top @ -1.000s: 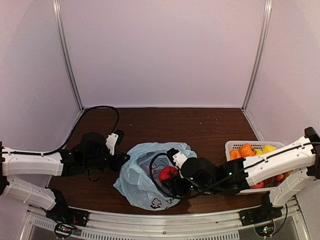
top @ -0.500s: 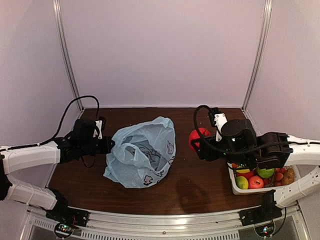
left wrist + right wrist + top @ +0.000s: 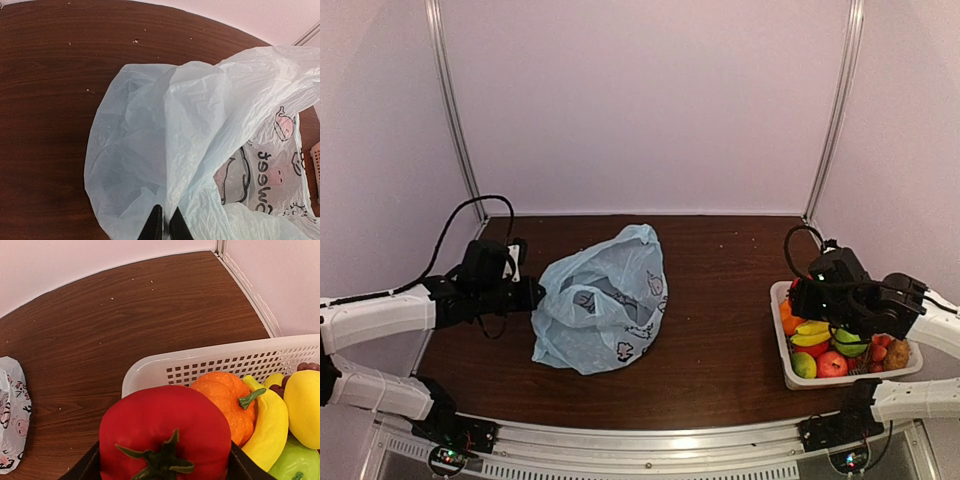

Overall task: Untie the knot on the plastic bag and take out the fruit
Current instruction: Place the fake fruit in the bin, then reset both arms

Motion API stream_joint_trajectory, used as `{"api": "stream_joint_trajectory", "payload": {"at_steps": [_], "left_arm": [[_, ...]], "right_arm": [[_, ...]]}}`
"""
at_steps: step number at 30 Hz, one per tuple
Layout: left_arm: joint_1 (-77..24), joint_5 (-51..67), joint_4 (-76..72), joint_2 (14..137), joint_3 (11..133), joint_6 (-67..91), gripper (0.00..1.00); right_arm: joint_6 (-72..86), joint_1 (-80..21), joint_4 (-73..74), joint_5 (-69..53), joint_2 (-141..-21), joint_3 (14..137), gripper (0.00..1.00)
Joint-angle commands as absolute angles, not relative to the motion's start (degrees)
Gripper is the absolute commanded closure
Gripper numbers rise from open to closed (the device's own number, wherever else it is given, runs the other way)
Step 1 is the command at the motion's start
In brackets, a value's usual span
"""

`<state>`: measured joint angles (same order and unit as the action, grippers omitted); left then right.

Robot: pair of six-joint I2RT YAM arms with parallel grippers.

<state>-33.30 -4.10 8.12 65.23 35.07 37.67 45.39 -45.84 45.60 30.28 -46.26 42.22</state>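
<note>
Swinging over from the middle, the right tool (image 3: pixel 808 297) is now hanging above the white basket (image 3: pixel 788 372), while the plastic bag (image 3: pixel 602 300) is sitting left of centre. Left wrist: the left tool (image 3: pixel 166 229) is pinching the bag's rim, pressed together on thin film. Right wrist: the tool is clamping the red fruit (image 3: pixel 165 432) over the basket's far left corner; I'd be lowering it beside the orange fruit (image 3: pixel 220 392) before spreading.
</note>
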Motion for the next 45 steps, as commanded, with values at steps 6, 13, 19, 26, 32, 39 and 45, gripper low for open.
{"api": "stream_joint_trajectory", "payload": {"at_steps": [6,13,19,26,32,39,45], "left_arm": [[-32.8,-5.9,10.4,62.5,34.8,38.4,0.68],[-32.8,-6.9,12.8,59.2,34.9,38.0,0.12],[-32.8,-7.6,16.2,57.8,35.8,37.3,0.03],[-32.8,-7.5,19.7,56.9,37.8,36.7,0.03],[-31.6,-6.4,23.0,56.6,41.4,34.3,0.03],[-21.5,-1.8,27.5,56.9,46.1,27.4,0.03],[-7.1,5.7,31.2,55.0,47.4,22.5,0.03]], "right_arm": [[39.8,-39.3,41.4,25.6,-51.9,41.2,0.43],[39.5,-37.9,41.8,25.3,-52.1,40.6,0.08],[39.2,-37.7,42.0,24.5,-51.0,41.2,0.01],[37.8,-37.7,44.4,25.0,-49.9,44.7,0.01],[31.6,-35.8,42.7,21.9,-51.9,48.3,0.01],[23.7,-26.1,38.6,13.7,-57.5,51.8,0.01],[19.1,-13.3,37.3,7.4,-56.5,52.1,0.01]]}}
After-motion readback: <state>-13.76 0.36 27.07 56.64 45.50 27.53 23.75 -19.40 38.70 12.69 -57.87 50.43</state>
